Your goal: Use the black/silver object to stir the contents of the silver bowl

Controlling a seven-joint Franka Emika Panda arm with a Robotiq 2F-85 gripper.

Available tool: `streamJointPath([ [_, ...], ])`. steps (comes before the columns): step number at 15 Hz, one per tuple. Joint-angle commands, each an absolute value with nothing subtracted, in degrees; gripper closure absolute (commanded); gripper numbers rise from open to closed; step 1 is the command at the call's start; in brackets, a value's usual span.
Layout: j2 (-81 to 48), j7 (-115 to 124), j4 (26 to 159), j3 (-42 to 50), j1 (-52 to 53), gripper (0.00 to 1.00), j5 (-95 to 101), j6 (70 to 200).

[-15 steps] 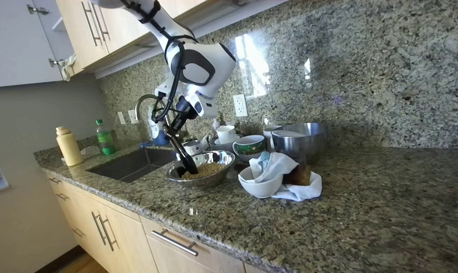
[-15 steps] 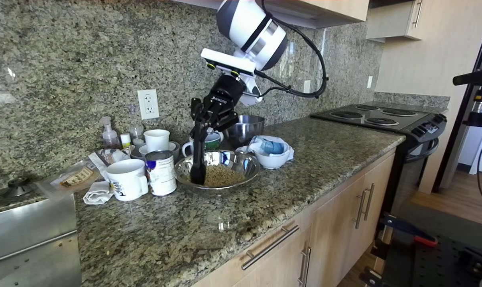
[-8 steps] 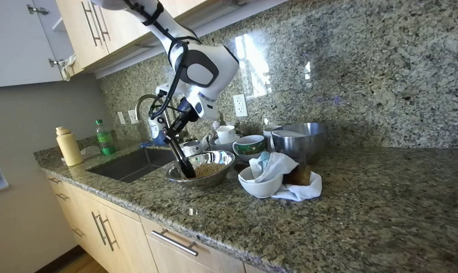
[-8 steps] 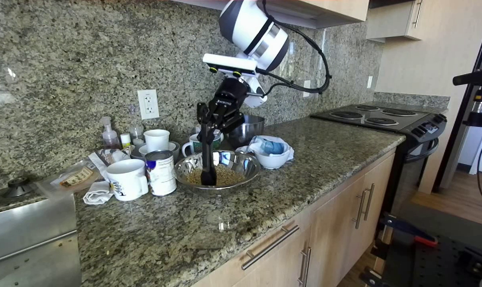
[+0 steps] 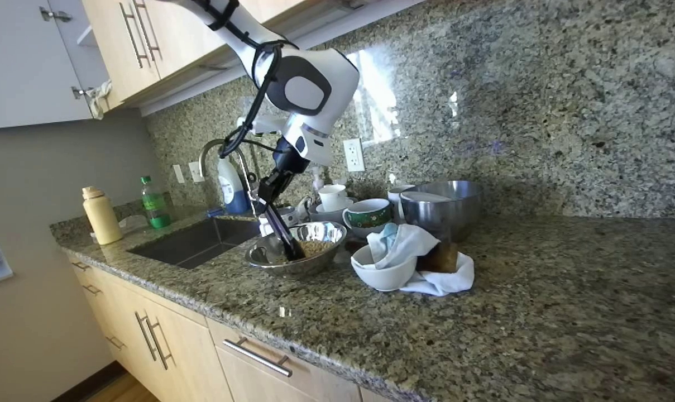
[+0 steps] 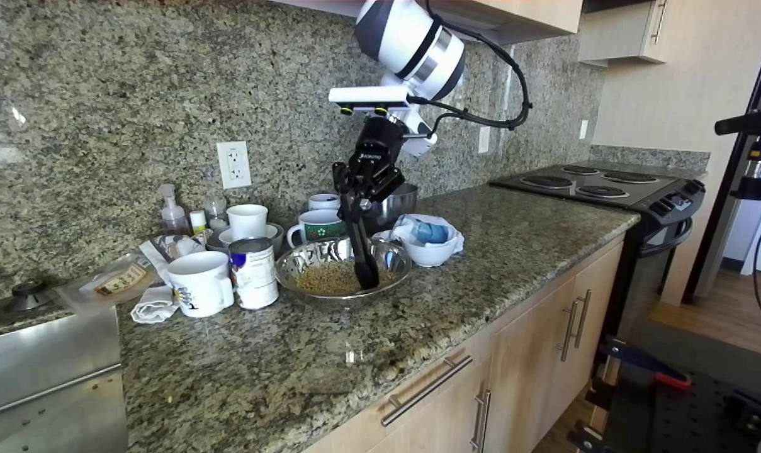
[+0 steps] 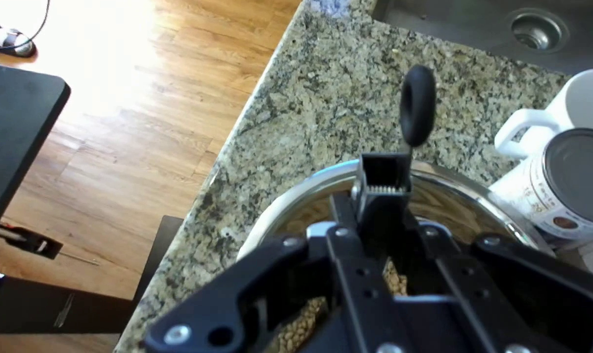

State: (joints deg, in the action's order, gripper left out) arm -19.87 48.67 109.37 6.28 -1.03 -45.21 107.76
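A Robotiq gripper (image 7: 384, 182) clamps a tilted, black-headed kitchen utensil (image 6: 366, 272), its lower end among tan grains (image 6: 326, 278) in a shiny metal bowl (image 6: 395, 257) just beside an upright can (image 6: 254, 278) on a granite countertop (image 6: 260, 377).

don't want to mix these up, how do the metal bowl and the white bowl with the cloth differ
The metal bowl is wide and shiny; the white bowl is smaller.
The metal bowl holds loose tan bits; the white bowl holds cloth.
A utensil reaches into the metal bowl; none shows in the white bowl.
Both sit on the counter.
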Motion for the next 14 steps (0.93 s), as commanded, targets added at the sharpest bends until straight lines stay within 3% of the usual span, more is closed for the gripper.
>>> streamJointPath([
  [1,-18.87,51.21,111.4,6.36,0.04,0.95,-42.42,114.97],
  [8,-19.8,49.08,112.43,3.37,1.54,0.95,-45.06,128.91],
  [14,-19.79,44.41,112.79,0.45,0.73,0.95,-50.6,131.63],
])
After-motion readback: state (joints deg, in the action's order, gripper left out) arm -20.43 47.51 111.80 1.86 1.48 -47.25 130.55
